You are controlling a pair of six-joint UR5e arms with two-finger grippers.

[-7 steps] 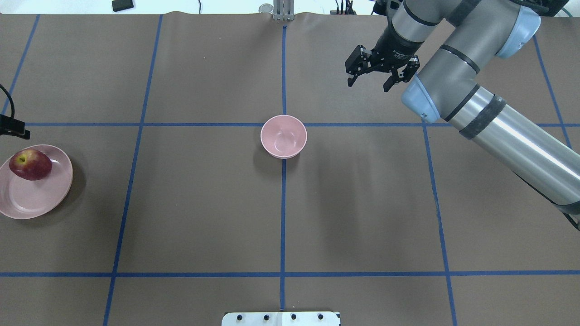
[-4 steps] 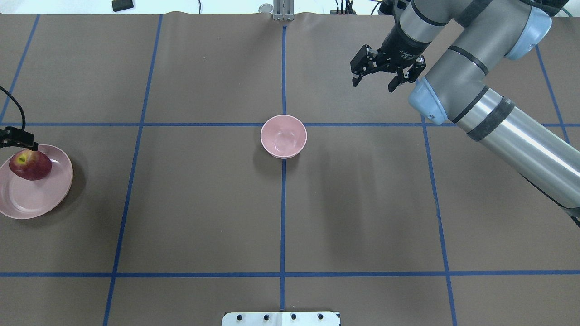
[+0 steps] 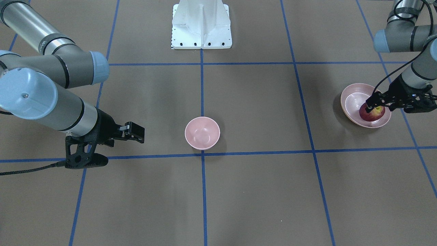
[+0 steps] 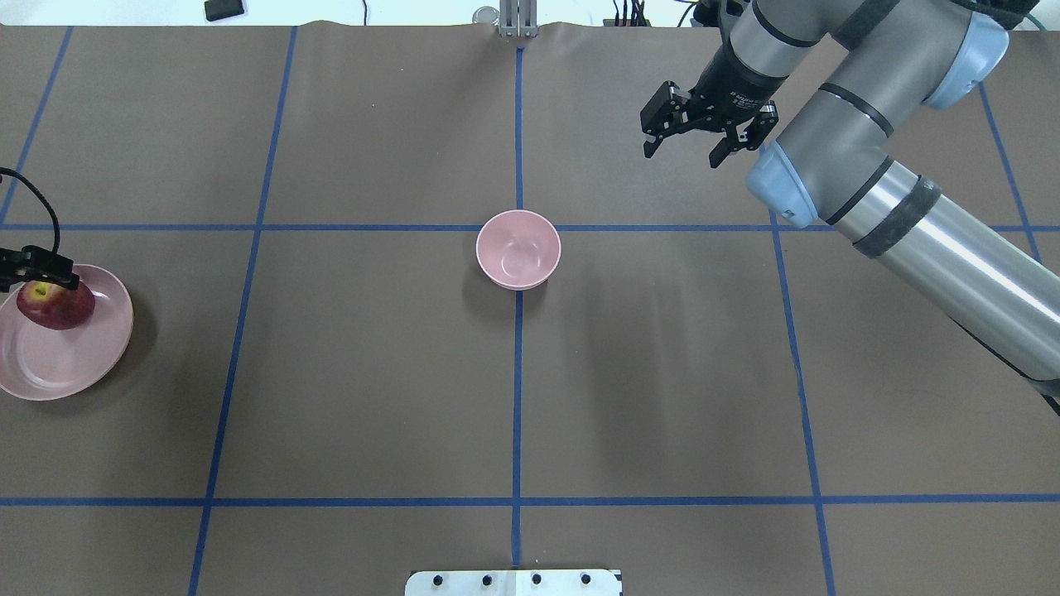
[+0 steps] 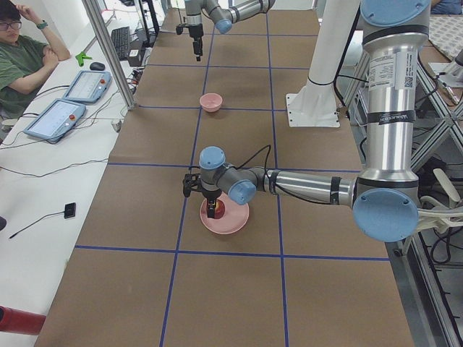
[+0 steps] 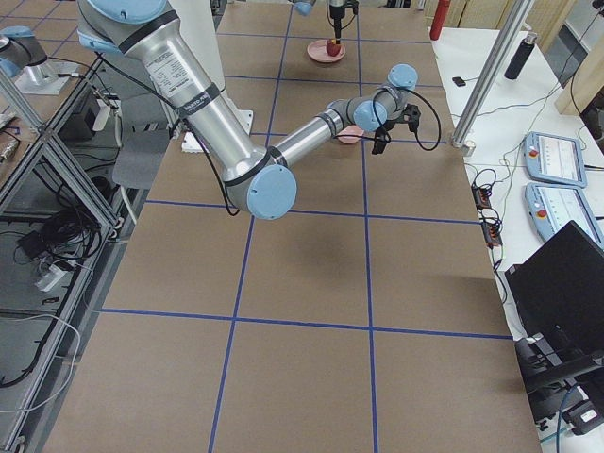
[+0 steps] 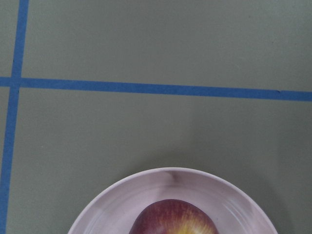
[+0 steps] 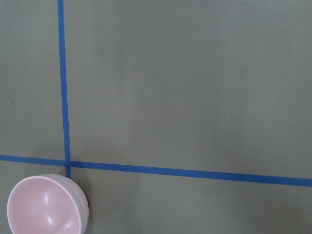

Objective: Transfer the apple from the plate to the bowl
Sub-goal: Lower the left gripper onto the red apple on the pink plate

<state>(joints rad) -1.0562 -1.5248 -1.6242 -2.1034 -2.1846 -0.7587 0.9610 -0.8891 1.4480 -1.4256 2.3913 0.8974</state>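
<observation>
The dark red apple (image 4: pixel 56 305) lies on the far side of the pale pink plate (image 4: pixel 91 364) at the table's left edge. It also shows in the front view (image 3: pixel 372 114) and the left wrist view (image 7: pixel 174 218). My left gripper (image 3: pixel 375 106) is open, low over the apple, with its fingers (image 4: pixel 45 266) reaching down beside it. The small pink bowl (image 4: pixel 518 248) stands empty at the table's centre and also shows in the right wrist view (image 8: pixel 46 204). My right gripper (image 4: pixel 681 157) is open and empty, held above the table to the far right of the bowl.
Blue tape lines divide the brown table into squares. The white robot base plate (image 4: pixel 513 582) sits at the near edge. A seated operator (image 5: pixel 22 58) and tablets (image 5: pixel 58 119) are beside the table's far long side.
My left gripper has come down and in from the left edge onto the apple. My right gripper shifted slightly back and right, then stayed. Apple, plate and bowl have not moved.
</observation>
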